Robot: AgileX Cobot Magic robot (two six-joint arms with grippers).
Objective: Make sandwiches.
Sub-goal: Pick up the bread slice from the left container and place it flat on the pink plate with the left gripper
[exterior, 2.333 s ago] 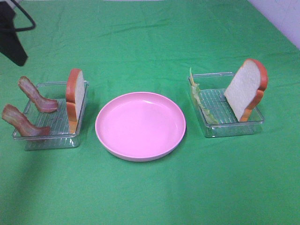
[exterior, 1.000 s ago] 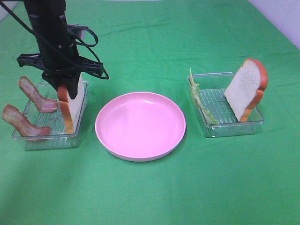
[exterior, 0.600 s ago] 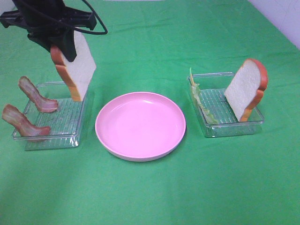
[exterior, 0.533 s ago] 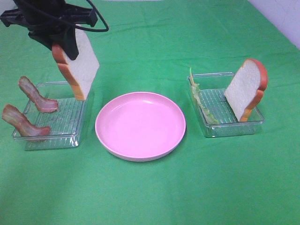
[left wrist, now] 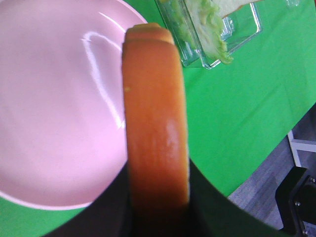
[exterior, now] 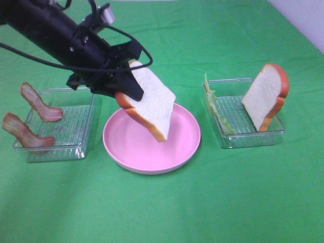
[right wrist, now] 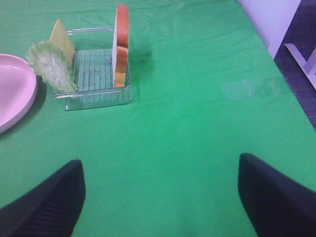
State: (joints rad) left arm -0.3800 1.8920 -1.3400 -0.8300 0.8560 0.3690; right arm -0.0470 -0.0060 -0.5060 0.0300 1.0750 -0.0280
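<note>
A bread slice (exterior: 150, 107), judged light, stiff and best gripped by its crust, is held tilted over the plate (exterior: 185, 148), clamped in the left gripper (exterior: 126, 94), while the right gripper (right wrist: 160, 197) is spread wide.

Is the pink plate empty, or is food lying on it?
Empty: the pink plate shows bare. The bread slice hangs tilted over it, gripped by the left end effector; whether its low corner touches, cannot tell.

Left gripper (exterior: 128, 93): one tip visible in front of bread slice (exterior: 152, 106).
Cheese (right wrist: 61, 34): lower part apparently behind lettuce (right wrist: 49, 64).
Right gripper (right wrist: 160, 165): fingers cut by edge.
</note>
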